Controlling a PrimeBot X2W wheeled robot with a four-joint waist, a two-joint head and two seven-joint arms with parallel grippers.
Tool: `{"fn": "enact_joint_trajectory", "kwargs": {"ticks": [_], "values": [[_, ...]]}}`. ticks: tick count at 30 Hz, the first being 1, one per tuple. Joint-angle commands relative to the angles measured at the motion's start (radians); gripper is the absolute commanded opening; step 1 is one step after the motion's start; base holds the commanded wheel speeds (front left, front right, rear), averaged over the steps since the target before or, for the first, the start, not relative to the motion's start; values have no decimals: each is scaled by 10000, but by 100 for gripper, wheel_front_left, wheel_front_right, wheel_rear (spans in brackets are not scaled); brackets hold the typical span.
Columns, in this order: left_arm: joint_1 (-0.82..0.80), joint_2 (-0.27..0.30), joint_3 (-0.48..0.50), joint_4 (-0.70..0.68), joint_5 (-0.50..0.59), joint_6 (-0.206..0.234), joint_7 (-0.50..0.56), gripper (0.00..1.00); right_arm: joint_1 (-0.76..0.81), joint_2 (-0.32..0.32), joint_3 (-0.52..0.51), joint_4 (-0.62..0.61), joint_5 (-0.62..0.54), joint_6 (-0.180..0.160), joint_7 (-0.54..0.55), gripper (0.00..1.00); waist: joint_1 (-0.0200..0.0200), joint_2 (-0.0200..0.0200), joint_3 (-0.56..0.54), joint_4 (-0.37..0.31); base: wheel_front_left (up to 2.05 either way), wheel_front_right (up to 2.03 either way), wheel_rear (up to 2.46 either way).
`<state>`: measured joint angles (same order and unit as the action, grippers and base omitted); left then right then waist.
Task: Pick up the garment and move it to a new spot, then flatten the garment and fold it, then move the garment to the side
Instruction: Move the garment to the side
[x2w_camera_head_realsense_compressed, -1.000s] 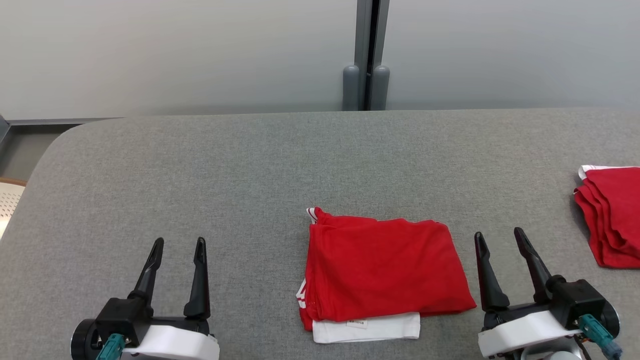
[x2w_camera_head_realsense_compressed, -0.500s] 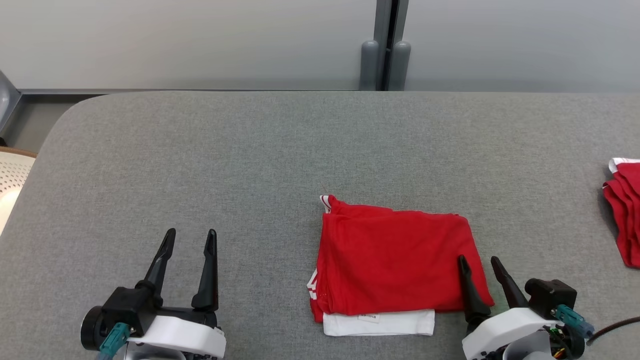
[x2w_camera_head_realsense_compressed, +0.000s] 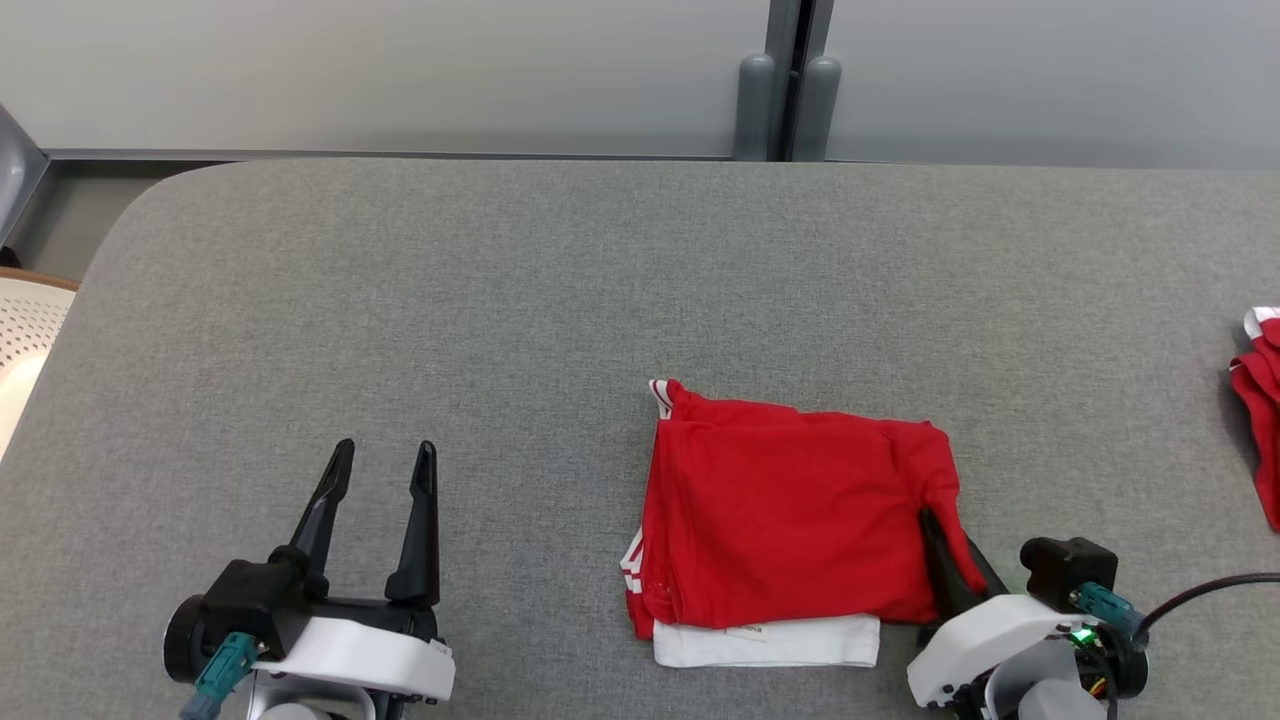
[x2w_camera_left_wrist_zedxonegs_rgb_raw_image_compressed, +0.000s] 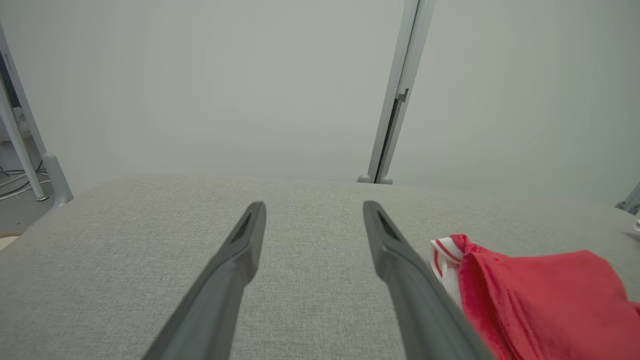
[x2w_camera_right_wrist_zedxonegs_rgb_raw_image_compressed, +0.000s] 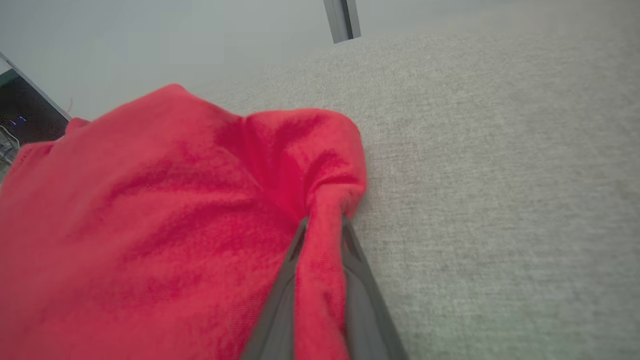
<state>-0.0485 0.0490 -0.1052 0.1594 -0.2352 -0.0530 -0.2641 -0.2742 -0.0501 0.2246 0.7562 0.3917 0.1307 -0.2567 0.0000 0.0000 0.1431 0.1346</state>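
1. A table (x2w_camera_head_realsense_compressed: 500, 300) covered in grey woven fabric with a fine, even grain spans the head view. Its far left corner is rounded.
2. Behind it stands a plain, pale grey wall (x2w_camera_head_realsense_compressed: 400, 60), smooth and matte. It is split by a vertical grey post (x2w_camera_head_realsense_compressed: 790, 80) with 2 rounded feet at the table's far edge.
3. At the left edge, beyond the table, a cream perforated surface (x2w_camera_head_realsense_compressed: 25, 330) shows; what it belongs to cannot be told.
4. The garment (x2w_camera_head_realsense_compressed: 790, 520) lies folded into a rough rectangle on the table, right of centre and near the front edge. It is soft red knit cloth with shallow creases.
5. A white layer (x2w_camera_head_realsense_compressed: 770, 642) with a small label sticks out along its near edge. A white-striped trim (x2w_camera_head_realsense_compressed: 660, 395) shows at the far left corner.
6. The right gripper (x2w_camera_right_wrist_zedxonegs_rgb_raw_image_compressed: 324, 225) has its 2 dark, tapering fingers pressed together on the garment's right edge. They pinch a ridge of red cloth, which bunches up around the tips.
7. The left gripper (x2w_camera_head_realsense_compressed: 386, 447) sits low over bare table, well apart from the garment on its left side. Its fingers are spread wide and hold nothing.
8. A second piece of red cloth (x2w_camera_head_realsense_compressed: 1262, 400) with white trim lies at the far right edge of the table.
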Motion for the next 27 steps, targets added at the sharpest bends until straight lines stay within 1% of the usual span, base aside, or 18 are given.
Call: {"fn": "enact_joint_trajectory", "kwargs": {"ticks": [1,5,6,9,14,17,21,24,27], "values": [[-195,36,1,-143,-75,-25,2,100,-186,-14,-21,-16,-439,2,-82,0,0,0,-16,-102,0,0,0],[-259,34,-62,-331,-110,-36,2,100,-423,-270,-66,-674,-1664,0,-102,0,0,0,-29,-399,0,0,0],[-259,34,-62,-331,-110,-36,2,100,-423,-270,-66,-674,-1664,0,-102,0,0,0,-29,-399,0,0,0],[-291,34,-125,-436,-102,-73,2,100,-483,-493,83,-1460,-2569,0,-94,0,0,0,25,-712,0,0,0],[-474,36,-275,-632,20,-168,2,100,-951,-1320,599,-2643,-3581,-1,-97,0,0,0,327,-1453,0,0,0],[-619,34,-300,-745,165,-250,4,100,-1440,-1984,979,-3081,-3814,-1,-96,0,0,0,655,-1989,0,0,0],[-949,37,-267,-852,454,-395,4,100,-2239,-2949,1359,-3350,-3692,-5,-97,0,0,0,1238,-2695,0,0,0],[-1287,39,-303,-883,727,-531,2,100,-2872,-3716,1399,-3337,-3527,-8,-97,0,0,0,1783,-3120,0,0,0],[-1675,208,-486,-976,1107,-662,2,100,-3416,-4275,1237,-3221,-3316,-8,-98,0,0,0,2298,-3484,0,0,0]]}}
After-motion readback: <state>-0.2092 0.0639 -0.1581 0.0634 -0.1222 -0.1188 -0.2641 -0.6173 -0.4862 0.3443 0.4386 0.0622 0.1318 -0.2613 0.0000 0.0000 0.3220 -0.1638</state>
